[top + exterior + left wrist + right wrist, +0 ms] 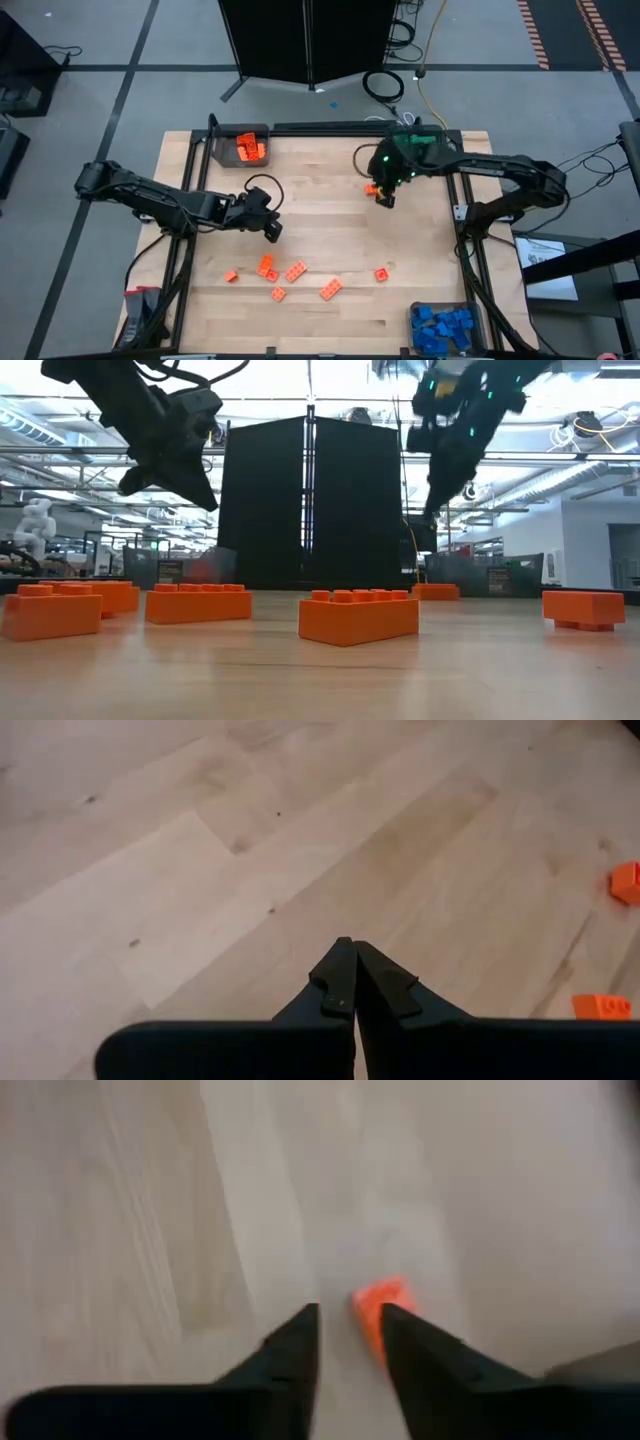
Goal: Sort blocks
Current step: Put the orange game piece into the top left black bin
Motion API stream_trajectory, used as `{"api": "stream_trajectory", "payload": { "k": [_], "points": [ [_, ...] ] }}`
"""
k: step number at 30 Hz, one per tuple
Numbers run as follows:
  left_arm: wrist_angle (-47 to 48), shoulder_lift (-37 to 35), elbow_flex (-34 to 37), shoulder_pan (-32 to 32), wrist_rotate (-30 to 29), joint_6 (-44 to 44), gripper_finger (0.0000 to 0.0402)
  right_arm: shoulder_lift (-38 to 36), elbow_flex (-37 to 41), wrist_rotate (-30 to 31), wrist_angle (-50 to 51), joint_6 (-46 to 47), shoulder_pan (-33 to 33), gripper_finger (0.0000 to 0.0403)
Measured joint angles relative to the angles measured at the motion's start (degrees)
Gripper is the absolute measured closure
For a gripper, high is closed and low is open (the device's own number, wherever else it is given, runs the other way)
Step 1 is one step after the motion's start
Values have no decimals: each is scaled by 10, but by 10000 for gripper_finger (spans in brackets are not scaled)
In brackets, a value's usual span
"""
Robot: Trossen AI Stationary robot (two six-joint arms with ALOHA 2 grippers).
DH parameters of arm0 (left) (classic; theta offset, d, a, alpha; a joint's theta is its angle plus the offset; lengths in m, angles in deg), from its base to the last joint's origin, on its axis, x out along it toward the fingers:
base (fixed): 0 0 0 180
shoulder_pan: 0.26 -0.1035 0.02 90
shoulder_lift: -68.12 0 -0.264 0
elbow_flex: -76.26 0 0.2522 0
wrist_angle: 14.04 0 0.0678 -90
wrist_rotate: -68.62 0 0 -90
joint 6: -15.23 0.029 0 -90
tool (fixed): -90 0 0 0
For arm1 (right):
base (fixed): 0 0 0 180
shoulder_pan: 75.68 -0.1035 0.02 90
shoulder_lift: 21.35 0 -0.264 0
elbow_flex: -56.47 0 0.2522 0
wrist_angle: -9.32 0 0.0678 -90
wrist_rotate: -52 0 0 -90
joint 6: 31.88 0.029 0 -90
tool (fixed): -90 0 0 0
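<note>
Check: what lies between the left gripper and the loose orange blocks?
Only bare wood, per the high view: the left gripper, shut, hangs just beyond the orange blocks on the table.

Light wooden table top (330, 230) with a black metal frame (330, 128) round its edge, on a grey tiled floor (120, 100). Clear grey rectangular bins sit at three corners (248, 135) (445, 308). Tall black panel (310, 500) behind the table, yellow cable (428, 50) beside it.
</note>
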Motion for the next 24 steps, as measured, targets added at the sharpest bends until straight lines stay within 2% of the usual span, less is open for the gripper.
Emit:
{"api": "stream_trajectory", "payload": {
  "k": [3, 6, 10, 13, 18, 24],
  "points": [
    [0, 0, 0, 0, 0, -11, 402, 43, 11, -3, 1, 1, -1, 244],
    [0, 0, 0, 0, 0, -12, 402, 85, 6, 19, -2, -9, -1, 180],
    [0, 0, 0, -1, 2, -12, 402, 140, -19, 23, -1, -36, -1, 124],
    [0, 0, 0, -1, 2, -22, 402, 177, -44, 33, 2, -58, -1, 110],
    [0, 0, 0, -1, 8, -22, 402, 237, -92, 58, 45, -89, -1, 111],
    [0, 0, 0, -1, 10, -22, 402, 282, -113, 71, 94, -114, -1, 112]
  ]
}}
